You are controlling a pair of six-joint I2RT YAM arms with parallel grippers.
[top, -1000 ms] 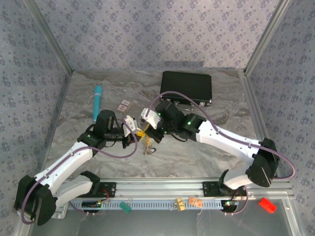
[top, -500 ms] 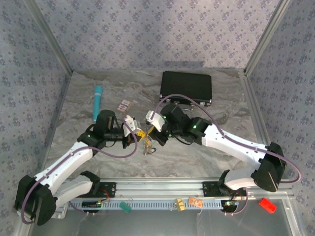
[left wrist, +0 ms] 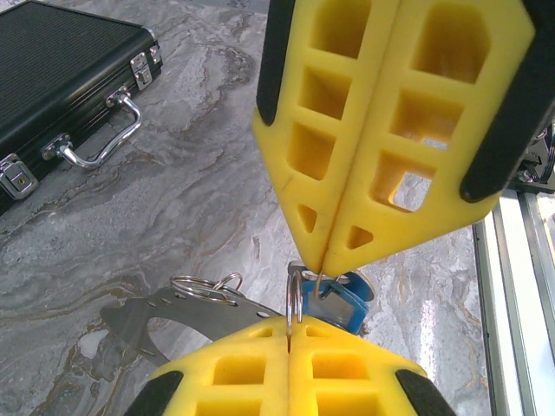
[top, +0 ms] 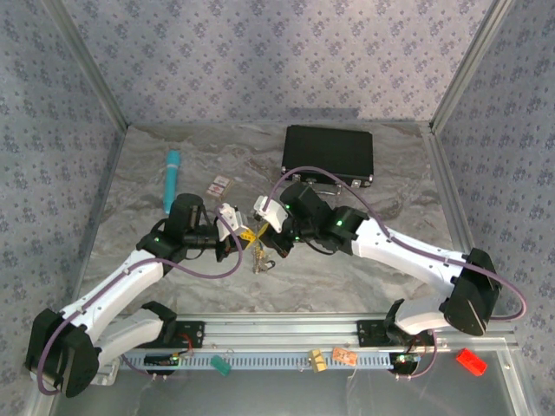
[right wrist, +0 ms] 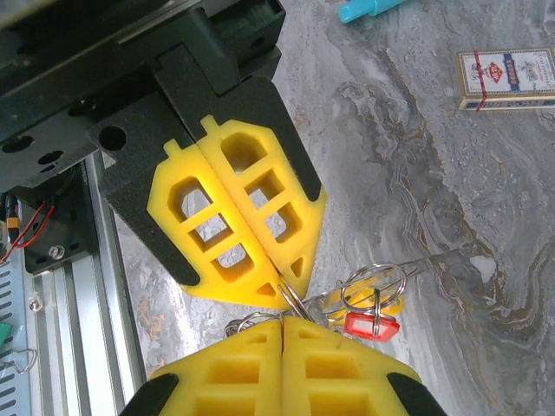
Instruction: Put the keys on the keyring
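**A:** What is on your far left?
**B:** A thick turquoise tube lies on the table [top: 390, 277]. A small pack of cards lies near it, apart from your arms.
**A:** How is your left gripper [left wrist: 290, 329]?
**B:** Its yellow fingers [left wrist: 225, 373] are pressed tight together. They pinch the thin wire of the keyring [left wrist: 294, 299].
**A:** Where is the keyring?
**B:** It is in the middle of the table, between your two grippers. Their tips almost meet there.
**A:** Where are the keys [top: 259, 257]?
**B:** They sit in a bunch just below the tips. You can see a blue key [left wrist: 345, 309] right beside the ring. You can also see a red key [right wrist: 371, 326] with more small rings by it.
**A:** How is your right gripper [right wrist: 283, 322]?
**B:** It is closed tight too. It nips the same ring from the other side.
**A:** What is at the back right?
**B:** The black case [top: 329, 154] lies there, shut. Its metal handle [left wrist: 100, 143] faces your arms. It is well apart from the keys.
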